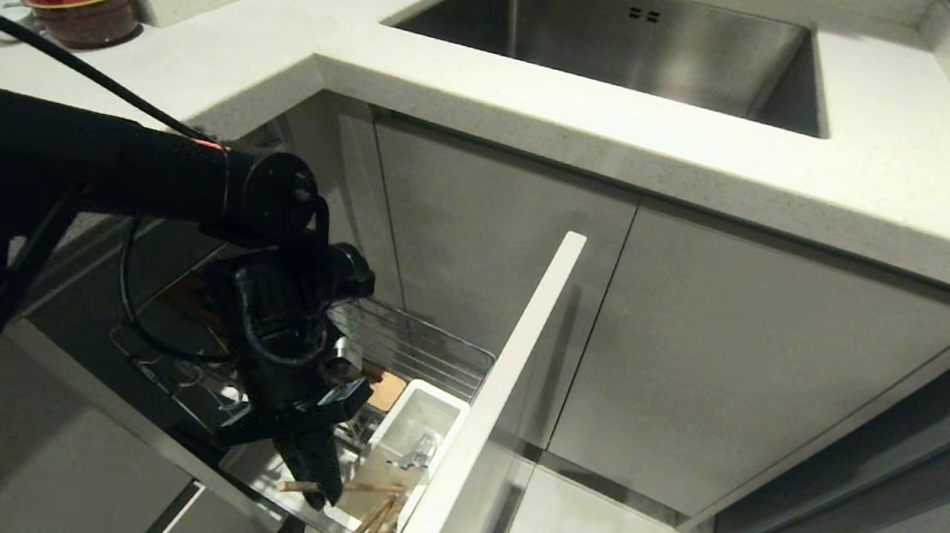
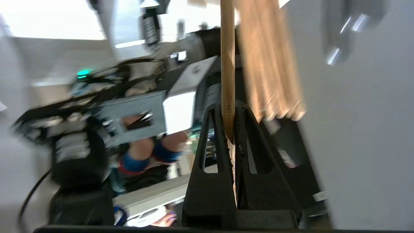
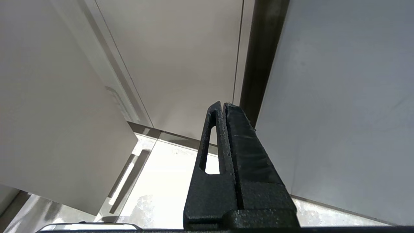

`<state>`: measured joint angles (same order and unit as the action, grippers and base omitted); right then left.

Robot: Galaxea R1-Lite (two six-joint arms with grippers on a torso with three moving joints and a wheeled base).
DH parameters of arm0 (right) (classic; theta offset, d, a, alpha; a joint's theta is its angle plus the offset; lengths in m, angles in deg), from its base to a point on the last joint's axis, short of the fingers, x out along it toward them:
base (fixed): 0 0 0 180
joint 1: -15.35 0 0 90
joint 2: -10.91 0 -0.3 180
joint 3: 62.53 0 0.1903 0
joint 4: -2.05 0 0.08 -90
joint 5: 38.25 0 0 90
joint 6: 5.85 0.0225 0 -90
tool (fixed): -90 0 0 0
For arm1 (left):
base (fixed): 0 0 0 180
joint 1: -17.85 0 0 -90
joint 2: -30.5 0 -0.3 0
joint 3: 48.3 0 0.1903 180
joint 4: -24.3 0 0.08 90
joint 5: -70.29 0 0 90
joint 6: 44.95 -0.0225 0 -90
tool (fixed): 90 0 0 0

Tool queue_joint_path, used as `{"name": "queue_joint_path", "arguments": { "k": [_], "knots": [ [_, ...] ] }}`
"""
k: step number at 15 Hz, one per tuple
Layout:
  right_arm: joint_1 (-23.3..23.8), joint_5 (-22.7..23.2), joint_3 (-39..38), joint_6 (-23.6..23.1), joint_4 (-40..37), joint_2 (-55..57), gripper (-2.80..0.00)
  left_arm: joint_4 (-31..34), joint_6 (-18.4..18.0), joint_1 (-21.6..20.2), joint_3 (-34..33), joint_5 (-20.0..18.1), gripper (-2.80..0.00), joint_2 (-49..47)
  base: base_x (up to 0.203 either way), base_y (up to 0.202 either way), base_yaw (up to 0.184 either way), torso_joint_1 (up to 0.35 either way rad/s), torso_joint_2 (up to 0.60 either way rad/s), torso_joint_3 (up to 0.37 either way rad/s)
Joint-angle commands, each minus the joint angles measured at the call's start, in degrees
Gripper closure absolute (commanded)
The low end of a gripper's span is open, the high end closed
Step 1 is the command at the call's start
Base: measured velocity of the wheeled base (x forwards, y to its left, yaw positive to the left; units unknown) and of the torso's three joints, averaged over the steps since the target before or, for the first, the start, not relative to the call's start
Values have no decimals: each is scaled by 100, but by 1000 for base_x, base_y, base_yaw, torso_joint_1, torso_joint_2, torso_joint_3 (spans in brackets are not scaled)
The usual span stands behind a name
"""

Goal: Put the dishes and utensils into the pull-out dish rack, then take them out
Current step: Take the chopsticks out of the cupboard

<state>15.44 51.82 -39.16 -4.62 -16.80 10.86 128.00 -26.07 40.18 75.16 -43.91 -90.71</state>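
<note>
Light wood shows between the pressed fingers of the left tool (image 2: 230, 111), pinching one chopstick (image 2: 227, 64) low in the rack (image 1: 417, 351); unloading seems underway, so next comes a straight lift.

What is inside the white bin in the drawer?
The white bin holds something silvery, maybe the fork. Its bottom is hidden. The left gripper pinches a chopstick beside it.

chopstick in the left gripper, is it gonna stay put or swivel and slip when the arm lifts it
The chopstick looks stiff, straight wood, so it probably won't bend. The left gripper pinches it near one end, with most of its length sticking out, so it may pivot between the fingers. It looks slim and smooth, likely light, yet could slide in a narrow grip.
</note>
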Motion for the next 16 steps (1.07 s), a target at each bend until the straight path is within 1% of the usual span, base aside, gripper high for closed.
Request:
{"name": "queue_joint_path", "arguments": {
  "k": [1,3,5,7,9,11,14,16],
  "knots": [
    [-1,1,-149,0,6,-4,0,246,1,76,-16,237,0,513,0,0,0,0,0,0],
    [-1,1,-149,0,6,-4,0,449,-42,134,-22,377,0,1000,0,0,0,0,0,0],
    [-1,1,-149,0,6,-4,0,553,-104,258,-19,402,0,1702,0,0,0,0,0,0],
    [-1,1,-149,0,5,-4,0,668,-132,490,98,401,0,2446,0,0,0,0,0,0],
    [-1,1,-149,0,-2,-4,0,714,-142,793,359,393,0,3031,0,0,0,0,0,0],
    [-1,1,-149,0,6,-4,0,728,-132,998,570,389,0,3553,0,0,0,0,0,0],
    [-1,1,-149,0,6,-4,0,732,-125,1121,925,399,0,4581,0,0,0,0,0,0],
    [-1,1,-149,0,-3,-4,0,534,-129,1064,989,510,0,5242,0,0,0,0,0,0]
  ]
}}
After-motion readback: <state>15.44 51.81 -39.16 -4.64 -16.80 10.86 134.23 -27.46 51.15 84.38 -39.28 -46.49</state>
